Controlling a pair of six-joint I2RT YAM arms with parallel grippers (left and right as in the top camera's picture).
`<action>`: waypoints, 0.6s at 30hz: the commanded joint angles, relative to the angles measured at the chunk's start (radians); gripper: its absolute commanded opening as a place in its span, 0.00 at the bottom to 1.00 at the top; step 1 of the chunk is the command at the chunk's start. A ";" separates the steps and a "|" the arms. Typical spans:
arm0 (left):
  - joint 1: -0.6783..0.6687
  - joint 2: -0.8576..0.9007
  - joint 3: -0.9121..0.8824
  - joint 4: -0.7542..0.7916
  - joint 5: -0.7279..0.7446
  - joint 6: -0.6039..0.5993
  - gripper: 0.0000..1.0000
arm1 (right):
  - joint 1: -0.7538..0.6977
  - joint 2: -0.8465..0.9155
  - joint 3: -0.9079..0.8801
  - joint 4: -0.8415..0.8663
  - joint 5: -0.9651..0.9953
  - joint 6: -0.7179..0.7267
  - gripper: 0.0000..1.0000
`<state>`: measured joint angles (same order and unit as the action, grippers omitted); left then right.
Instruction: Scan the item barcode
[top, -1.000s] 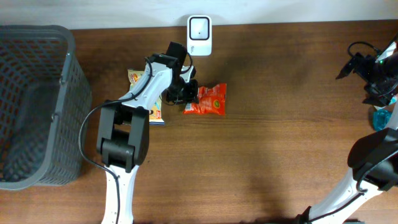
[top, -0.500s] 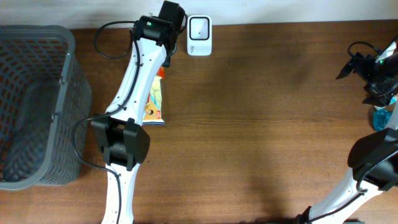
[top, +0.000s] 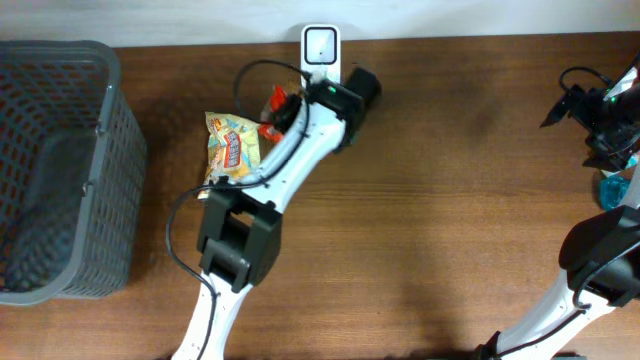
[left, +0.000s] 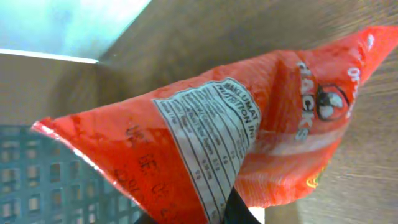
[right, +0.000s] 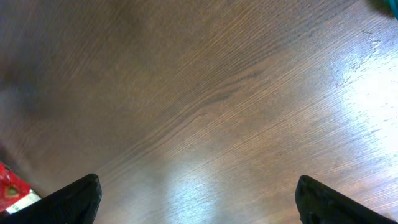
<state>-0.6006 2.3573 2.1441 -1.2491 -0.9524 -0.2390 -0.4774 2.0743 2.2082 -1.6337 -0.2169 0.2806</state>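
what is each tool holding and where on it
Left tool pinches the red snack packet by one edge; right tool holds nothing.

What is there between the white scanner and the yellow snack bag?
In the overhead view, the red snack packet is between the white scanner and the yellow snack bag, partly hidden under the left arm.

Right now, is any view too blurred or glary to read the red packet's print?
Left wrist: the red packet fills the frame, its white label soft and creased, text barely legible; overhead: even light, but the packet is blurred by motion and mostly hidden by the left arm; right wrist: bright glare on the table, no readable print.
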 joint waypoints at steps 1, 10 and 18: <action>-0.035 0.000 -0.079 0.019 -0.142 -0.012 0.05 | -0.001 0.000 0.000 -0.001 0.012 -0.002 0.98; -0.219 0.000 -0.087 -0.001 0.104 -0.042 0.17 | -0.001 0.000 0.000 0.000 0.012 -0.002 0.98; -0.327 -0.002 -0.087 -0.037 0.525 -0.041 0.34 | -0.001 0.000 0.000 0.000 0.012 -0.002 0.98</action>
<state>-0.9031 2.3608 2.0586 -1.2713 -0.5774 -0.2722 -0.4770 2.0743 2.2082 -1.6344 -0.2173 0.2806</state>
